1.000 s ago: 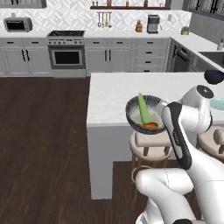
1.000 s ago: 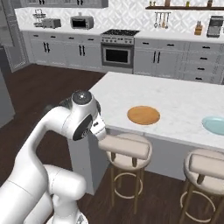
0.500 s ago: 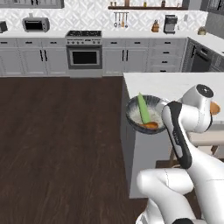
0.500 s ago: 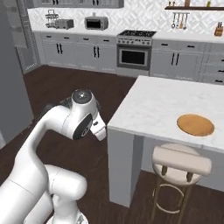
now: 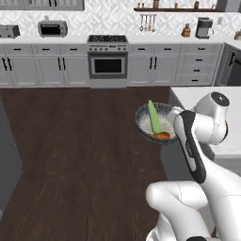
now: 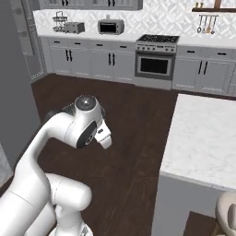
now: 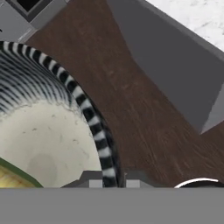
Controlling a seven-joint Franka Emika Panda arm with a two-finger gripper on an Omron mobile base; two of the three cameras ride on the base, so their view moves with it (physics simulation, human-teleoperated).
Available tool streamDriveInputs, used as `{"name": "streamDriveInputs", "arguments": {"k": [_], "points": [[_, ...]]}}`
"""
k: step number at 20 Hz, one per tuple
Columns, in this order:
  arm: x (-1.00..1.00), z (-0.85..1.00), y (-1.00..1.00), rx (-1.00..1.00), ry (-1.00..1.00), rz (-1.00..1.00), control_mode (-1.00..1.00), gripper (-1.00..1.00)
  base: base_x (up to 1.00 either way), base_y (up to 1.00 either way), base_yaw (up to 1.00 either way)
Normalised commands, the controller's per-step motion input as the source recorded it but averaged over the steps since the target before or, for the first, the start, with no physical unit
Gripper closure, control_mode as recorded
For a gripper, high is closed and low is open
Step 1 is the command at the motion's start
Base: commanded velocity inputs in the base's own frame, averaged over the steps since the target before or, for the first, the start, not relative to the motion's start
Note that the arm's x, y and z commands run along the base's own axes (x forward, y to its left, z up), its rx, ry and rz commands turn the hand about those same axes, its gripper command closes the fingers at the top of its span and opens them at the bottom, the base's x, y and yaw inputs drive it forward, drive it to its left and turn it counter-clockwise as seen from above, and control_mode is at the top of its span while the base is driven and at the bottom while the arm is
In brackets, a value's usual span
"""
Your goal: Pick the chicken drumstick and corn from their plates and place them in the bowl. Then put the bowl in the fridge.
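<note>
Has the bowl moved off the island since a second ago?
Yes. The bowl, gripped at its rim, hung over the island's top; now it is over the wood floor left of it, carried with the base.

bowl with corn, drumstick

No readable text, no labels, brands, numbers or signs legible on any surface or appliance
</note>
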Motion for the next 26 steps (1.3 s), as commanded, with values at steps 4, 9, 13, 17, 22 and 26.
{"name": "streamDriveInputs", "arguments": {"k": [4, 9, 13, 17, 22, 26], "points": [[0.00, 0.00, 0.00, 0.00, 0.00, 0.00, 1.00, 1.00, 1.00, 1.00, -0.04], [0.00, 0.00, 0.00, 0.00, 0.00, 0.00, 1.00, 1.00, 1.00, 0.95, -0.12], [0.00, 0.00, 0.00, 0.00, 0.00, 0.00, 1.00, 1.00, 1.00, 0.68, -0.23], [0.00, 0.00, 0.00, 0.00, 0.00, 0.00, 1.00, 1.00, 1.00, 0.50, -0.18], [0.00, 0.00, 0.00, 0.00, 0.00, 0.00, 1.00, 1.00, 1.00, 0.37, -0.15], [0.00, 0.00, 0.00, 0.00, 0.00, 0.00, 1.00, 1.00, 1.00, 0.35, -0.13]]}}
